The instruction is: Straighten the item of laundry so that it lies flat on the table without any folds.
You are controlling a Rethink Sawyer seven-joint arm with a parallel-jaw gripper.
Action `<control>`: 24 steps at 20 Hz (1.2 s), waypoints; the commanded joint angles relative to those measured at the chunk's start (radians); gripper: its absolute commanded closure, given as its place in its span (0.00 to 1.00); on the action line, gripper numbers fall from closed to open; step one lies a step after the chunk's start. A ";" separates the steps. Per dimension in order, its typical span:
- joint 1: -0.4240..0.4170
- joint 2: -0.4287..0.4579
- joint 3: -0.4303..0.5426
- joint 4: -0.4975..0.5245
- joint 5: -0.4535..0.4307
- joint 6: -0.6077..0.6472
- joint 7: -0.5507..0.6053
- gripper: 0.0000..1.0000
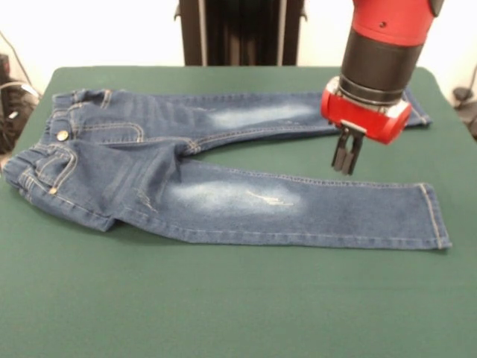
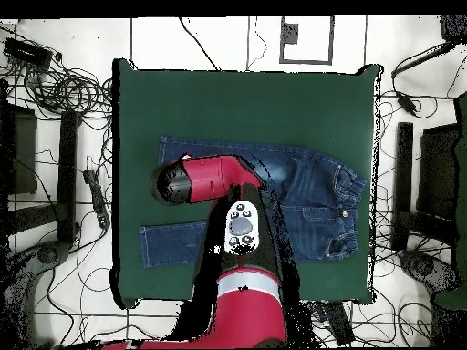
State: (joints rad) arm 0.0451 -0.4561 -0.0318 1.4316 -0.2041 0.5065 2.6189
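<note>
Green counter [image 1: 223,306] fills the foreground; small blue jeans [image 1: 223,198] lie spread across it, waistband at the left of the front view, legs parted and reaching right; the red-and-black arm's hand [image 1: 344,168] hangs between the legs, fingers pressed together, pinching nothing.

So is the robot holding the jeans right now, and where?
No, nothing is held. The gripper hangs above the jeans, its fingers close together with nothing between them. The jeans lie spread on the table.
</note>
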 commanded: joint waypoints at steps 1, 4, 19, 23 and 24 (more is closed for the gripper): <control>0.013 0.051 0.116 -0.013 -0.019 0.120 -0.102 1.00; 0.005 0.065 0.127 -0.025 -0.022 0.107 -0.112 1.00; 0.006 0.119 0.129 -0.069 -0.044 0.068 -0.126 1.00; 0.005 0.110 0.136 -0.098 -0.064 0.095 -0.176 1.00; 0.007 0.107 0.138 -0.103 -0.066 0.103 -0.180 1.00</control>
State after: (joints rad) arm 0.0427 -0.4143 -0.0207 1.3721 -0.2112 0.5196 2.6189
